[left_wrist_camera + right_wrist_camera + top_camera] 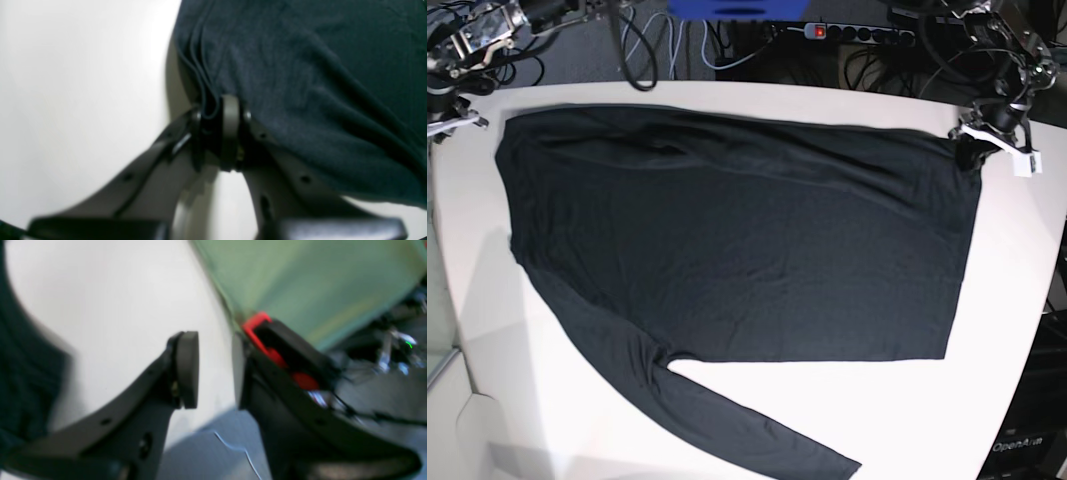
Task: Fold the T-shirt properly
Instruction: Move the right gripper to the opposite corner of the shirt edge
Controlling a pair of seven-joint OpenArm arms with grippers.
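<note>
A large plain black long-sleeved T-shirt (737, 260) of thin soft fabric lies spread flat across a white table (1017, 330), filling most of the base view. Its long axis runs left to right across the frame. One long sleeve trails diagonally from the lower left toward the bottom centre, ending near the bottom edge. The other sleeve cannot be made out; the fabric along the top edge is folded and rippled.

At the shirt's upper right corner, the left gripper (213, 113) is clamped on a bunched edge of the cloth. The left wrist view shows several thin layers pinched between its dark grey pads, though the picture is soft and blurred.

The right gripper (215, 368) is at the upper left of the base view, mostly cut off by the frame edge. In the right wrist view its pads stand apart with bare table showing between them, holding nothing. The shirt appears only as a dark blur at that view's left edge. Tangled cables (657, 40) lie beyond the table's far edge.
</note>
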